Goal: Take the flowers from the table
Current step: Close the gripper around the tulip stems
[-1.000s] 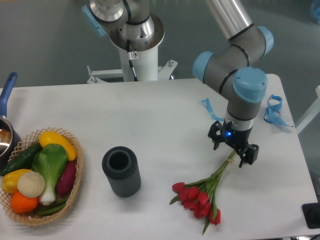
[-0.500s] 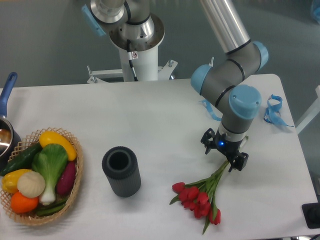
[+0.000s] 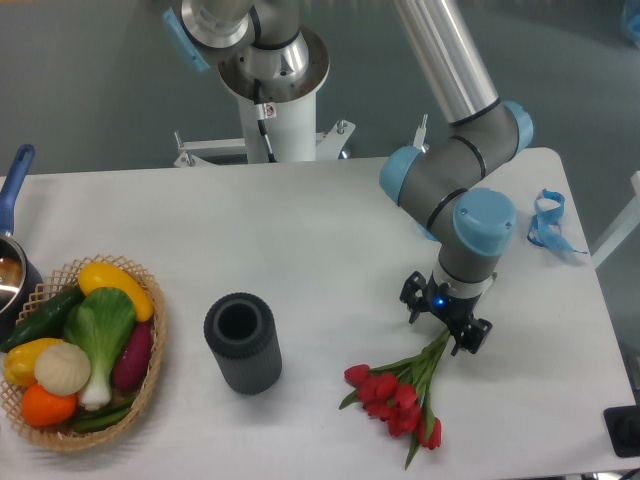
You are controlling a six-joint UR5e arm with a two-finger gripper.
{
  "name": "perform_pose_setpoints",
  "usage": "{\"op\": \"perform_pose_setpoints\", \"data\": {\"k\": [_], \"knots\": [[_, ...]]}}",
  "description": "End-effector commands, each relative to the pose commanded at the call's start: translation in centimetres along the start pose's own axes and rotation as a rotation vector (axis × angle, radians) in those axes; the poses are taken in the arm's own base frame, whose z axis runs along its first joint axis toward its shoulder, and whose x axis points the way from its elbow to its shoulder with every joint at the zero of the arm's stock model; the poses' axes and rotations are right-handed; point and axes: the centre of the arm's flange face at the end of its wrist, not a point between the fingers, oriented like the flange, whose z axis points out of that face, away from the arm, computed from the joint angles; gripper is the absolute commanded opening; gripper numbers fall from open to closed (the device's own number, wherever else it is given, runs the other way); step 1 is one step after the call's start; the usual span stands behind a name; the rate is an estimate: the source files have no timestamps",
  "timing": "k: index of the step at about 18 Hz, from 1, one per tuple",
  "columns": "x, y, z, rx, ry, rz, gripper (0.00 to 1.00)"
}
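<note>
Gripper (image 3: 445, 324) low over table (image 3: 320, 230), black fingers spread either side of upper stems; gap partly hidden, cannot tell if stems pinched. Flowers (image 3: 400, 395) lie flat on table just below gripper: thin green stems, red tulip heads fanned toward near edge. Left of flowers: dark ribbed cylinder (image 3: 242, 342), upright, hollow. Far left of flowers: woven wicker basket (image 3: 150, 350) with vegetables. Curled blue ribbon (image 3: 545, 220) up-right of gripper. Tabletop smooth white; grey floor behind. No legible writing.
</note>
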Motion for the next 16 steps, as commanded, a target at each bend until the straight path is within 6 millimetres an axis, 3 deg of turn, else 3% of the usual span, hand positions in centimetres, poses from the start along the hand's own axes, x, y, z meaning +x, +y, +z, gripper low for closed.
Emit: {"op": "perform_pose_setpoints", "data": {"k": [2,5,9,13,16], "knots": [[0.0,-0.1,-0.1,-0.001,-0.002,-0.004,0.42],[-0.1,-0.3,-0.3,0.0,-0.007,-0.02,0.34],[-0.1,-0.3,-0.4,0.002,-0.008,-0.049,0.14],[-0.3,-0.4,-1.3,0.006,-0.02,-0.049,0.11],[-0.5,-0.5,-3.2,0.017,-0.051,-0.047,0.11]]}}
